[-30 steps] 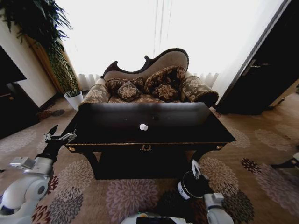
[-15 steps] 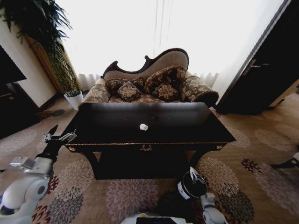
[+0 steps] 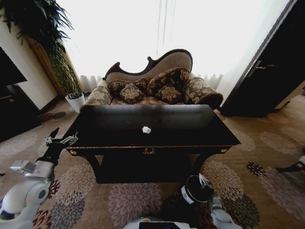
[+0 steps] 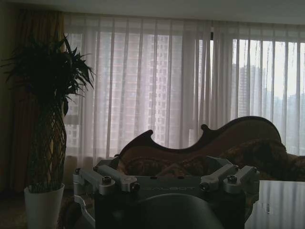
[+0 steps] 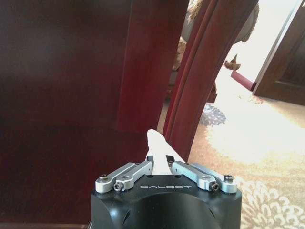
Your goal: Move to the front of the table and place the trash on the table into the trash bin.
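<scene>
Daylight floods through the curtains (image 3: 157, 33) at twelve o'clock, blown out to white. The glossy table (image 3: 119, 131) mirrors that glare. Head view bows at its edges. The left wrist view is dim and backlit.

The table (image 3: 157, 125) is dark wood with a glossy, mirror-like top and a small gold metal ornament (image 3: 149, 151) on its front rail. On it lies a wad (image 3: 147, 130) of crumpled white paper, matt. Just before the right gripper (image 5: 159, 160), the table's wood looks smooth and polished, dark red. This gripper has bare silver metal fingers (image 5: 128, 172) on a matt black body, and between them sits white creased paper (image 5: 157, 148). The sofa (image 3: 157, 86) is patterned cloth in a polished wood frame.
</scene>
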Tool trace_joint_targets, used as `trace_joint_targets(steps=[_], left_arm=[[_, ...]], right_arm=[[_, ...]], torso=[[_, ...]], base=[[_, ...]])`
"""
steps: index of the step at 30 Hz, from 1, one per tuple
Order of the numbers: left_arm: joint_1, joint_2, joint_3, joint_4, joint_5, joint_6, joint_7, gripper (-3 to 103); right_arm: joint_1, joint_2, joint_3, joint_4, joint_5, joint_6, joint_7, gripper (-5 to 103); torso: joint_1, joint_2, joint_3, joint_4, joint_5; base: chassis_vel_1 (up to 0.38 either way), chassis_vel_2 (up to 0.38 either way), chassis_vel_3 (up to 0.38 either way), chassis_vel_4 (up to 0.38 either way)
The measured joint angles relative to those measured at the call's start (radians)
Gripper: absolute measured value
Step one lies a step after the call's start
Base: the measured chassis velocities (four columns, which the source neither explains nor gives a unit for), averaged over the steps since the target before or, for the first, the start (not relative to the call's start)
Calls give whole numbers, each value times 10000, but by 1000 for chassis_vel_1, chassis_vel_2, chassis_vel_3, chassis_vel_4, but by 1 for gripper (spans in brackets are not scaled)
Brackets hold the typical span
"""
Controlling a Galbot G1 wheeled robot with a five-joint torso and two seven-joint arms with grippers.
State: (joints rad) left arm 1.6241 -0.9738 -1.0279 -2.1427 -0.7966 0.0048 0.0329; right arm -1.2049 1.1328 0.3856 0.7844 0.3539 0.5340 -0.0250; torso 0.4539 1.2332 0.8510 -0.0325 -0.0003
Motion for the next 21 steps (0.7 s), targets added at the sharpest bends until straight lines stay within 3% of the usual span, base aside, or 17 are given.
trace_joint_targets(steps=[2,7,9,12,16,18,20,21], left_arm=[[0,0,0,0,0,0,0,100],[0,0,0,0,0,0,0,100],[0,0,0,0,0,0,0,100],[0,0,0,0,0,0,0,100],[0,0,0,0,0,0,0,100],[0,0,0,0,0,-1,0,100],[0,0,0,0,0,0,0,100],[0,0,0,0,0,0,0,100]], right_arm=[[-13,12,-9,-23,-41,11,-23,2],[53,83,-26,-19,-10,26,-36,28],[62,97,-45,-15,-6,28,-40,28],[99,160,-70,-18,-1,30,-42,44],[96,206,-77,-29,0,30,-42,50],[78,221,-78,-42,0,30,-43,66],[75,219,-78,-43,2,30,-45,66],[75,208,-78,-43,17,30,-47,71]], torso=[[0,0,0,-1,0],[0,0,0,1,-1],[0,0,0,1,0],[0,0,0,1,0],[0,0,-1,1,2],[0,0,-1,0,0],[0,0,0,0,0],[0,0,-1,1,1]], base=[[0,0,0,0],[0,0,0,0],[0,0,0,0],[0,0,0,0],[0,0,0,0],[0,0,0,0],[0,0,0,0],[0,0,0,0]])
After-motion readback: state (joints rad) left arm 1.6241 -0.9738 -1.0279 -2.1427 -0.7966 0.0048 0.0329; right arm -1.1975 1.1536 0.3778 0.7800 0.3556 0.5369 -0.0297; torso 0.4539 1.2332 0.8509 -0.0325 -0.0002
